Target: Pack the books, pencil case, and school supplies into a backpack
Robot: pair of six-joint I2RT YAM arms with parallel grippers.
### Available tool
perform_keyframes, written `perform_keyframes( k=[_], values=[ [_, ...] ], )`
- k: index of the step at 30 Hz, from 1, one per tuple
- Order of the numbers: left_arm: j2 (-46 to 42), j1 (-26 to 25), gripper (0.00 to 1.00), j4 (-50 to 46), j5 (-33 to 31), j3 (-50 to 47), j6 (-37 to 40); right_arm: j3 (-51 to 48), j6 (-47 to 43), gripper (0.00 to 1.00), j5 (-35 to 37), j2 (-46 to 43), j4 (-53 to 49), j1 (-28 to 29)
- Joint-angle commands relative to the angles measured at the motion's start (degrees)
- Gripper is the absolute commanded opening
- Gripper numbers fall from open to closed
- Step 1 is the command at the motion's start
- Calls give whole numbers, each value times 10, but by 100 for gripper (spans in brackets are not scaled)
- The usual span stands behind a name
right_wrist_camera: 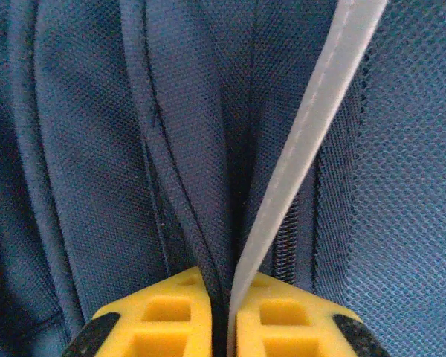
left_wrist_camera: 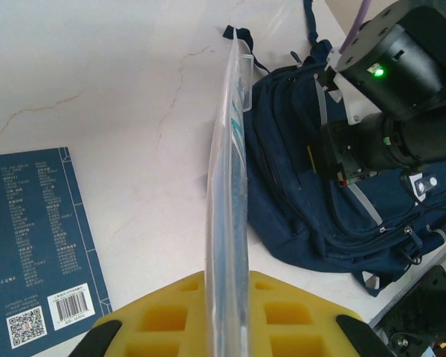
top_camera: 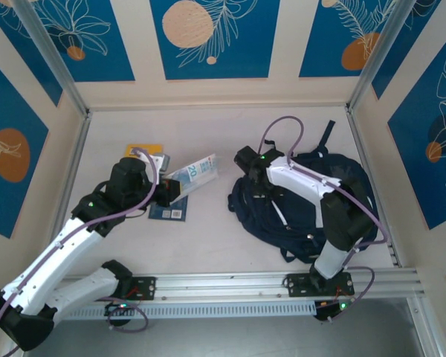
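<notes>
- Gripping the pale blue-white packet (left_wrist_camera: 227, 186) edge-on, the left gripper (left_wrist_camera: 228, 288) has its yellow fingers (left_wrist_camera: 163, 316) pressed against both faces, and the packet juts straight out past the tips.
- Just left of those jaws, a dark navy book (left_wrist_camera: 37, 245) lies flat on the table (top_camera: 208, 134), barcode label up, not touching the packet.
- Seen from above, the yellow-orange book (top_camera: 145, 150) lies flat beyond the left arm.
- Over to the right, the backpack (top_camera: 260, 216) lies slumped on the table, well apart from the packet.
- Down on it sits the right gripper (right_wrist_camera: 229, 288), jaws closed tight on a fold of navy fabric and a white stripe (right_wrist_camera: 312, 126) beside the zipper.
</notes>
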Motion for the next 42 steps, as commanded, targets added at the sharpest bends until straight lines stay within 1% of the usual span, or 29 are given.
perform_keyframes(
  k=[1, 2, 5, 9, 11, 14, 15, 16, 17, 18, 21, 23, 25, 28, 31, 34, 37, 40, 42],
  values=[
    [-8, 10, 0, 20, 16, -3, 8, -14, -30, 0, -14, -66, 0, -15],
    [-8, 10, 0, 20, 15, -3, 7, -14, -42, 0, -31, -82, 5, -19],
    [-4, 10, 0, 19, 15, -3, 3, -15, -88, 0, -114, -140, 25, -40],
    [9, 11, 0, 14, 22, 3, -1, -9, -141, 0, -244, -215, 32, -88],
    [18, 11, 0, 16, 35, 6, -6, -4, -165, 0, -302, -238, 29, -112],
    [34, 11, 0, 12, 53, 16, -10, 3, -196, 0, -342, -265, 15, -139],
    [39, 11, 0, 10, 57, 19, -12, -1, -207, 0, -372, -278, 19, -149],
    [44, 11, 0, 9, 62, 22, -16, -6, -224, 0, -422, -290, 28, -164],
    [49, 11, 0, 11, 69, 24, -19, -7, -234, 0, -449, -298, 32, -174],
    [55, 11, 0, 13, 82, 26, -25, -6, -252, 0, -478, -305, 35, -187],
    [77, 11, 0, 35, 137, 22, -58, -10, -293, 0, -606, -329, 51, -234],
    [90, 11, 0, 67, 179, 7, -88, -4, -287, 0, -653, -334, 64, -254],
    [103, 11, 0, 106, 218, -8, -117, 5, -273, 0, -725, -324, 76, -278],
    [111, 11, 0, 142, 249, -23, -146, 16, -252, 0, -794, -307, 86, -303],
    [113, 10, 0, 157, 267, -29, -158, 25, -229, 0, -842, -297, 104, -319],
    [114, 9, 0, 163, 275, -38, -168, 44, -220, 0, -856, -292, 106, -330],
    [118, 5, 0, 192, 288, -58, -192, 50, -200, 0, -888, -285, 125, -341],
    [136, -10, 0, 240, 296, -71, -225, 49, -185, 0, -901, -282, 137, -351],
    [157, -27, 0, 256, 293, -64, -234, 41, -175, 0, -906, -284, 149, -356]
  ],
)
